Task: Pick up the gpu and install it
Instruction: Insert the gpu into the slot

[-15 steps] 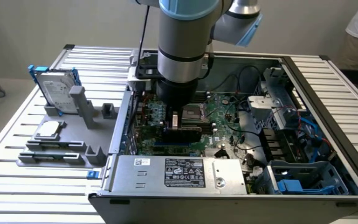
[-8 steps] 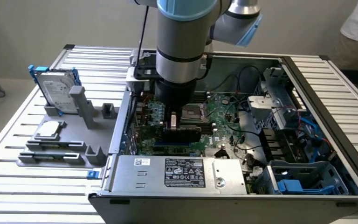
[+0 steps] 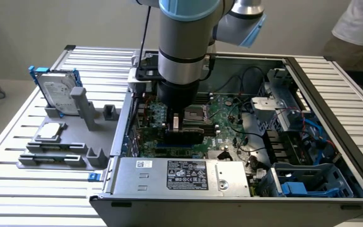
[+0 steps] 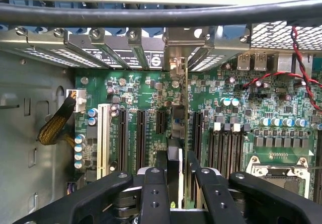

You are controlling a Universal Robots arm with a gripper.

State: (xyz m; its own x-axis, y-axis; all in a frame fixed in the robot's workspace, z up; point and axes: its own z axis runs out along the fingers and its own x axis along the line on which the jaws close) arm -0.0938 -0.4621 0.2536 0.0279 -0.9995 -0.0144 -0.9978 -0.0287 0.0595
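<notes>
Ribbed aluminium slats form the table before you, and on it lies an open sheet-metal computer case, its green motherboard studded with small cylindrical capacitors and long black slots. Your arm reaches down into the case near its rear wall, where the black gripper has its fingers closed on the gpu. You see the thin flat card edge-on, standing upright above the motherboard among the black slots, with its silver bracket up against the perforated rear wall. Whether its lower edge sits in a slot, you cannot tell. Against the case's front wall lies a boxy grey power supply with a black label, and a blue plastic drive cage fills the adjoining front corner. Beside the case, toward the table's edge at the exterior view's left, a matte grey tray holds an upright silver hard drive in a blue frame and two narrow memory sticks. A person stands at the table's far corner.
</notes>
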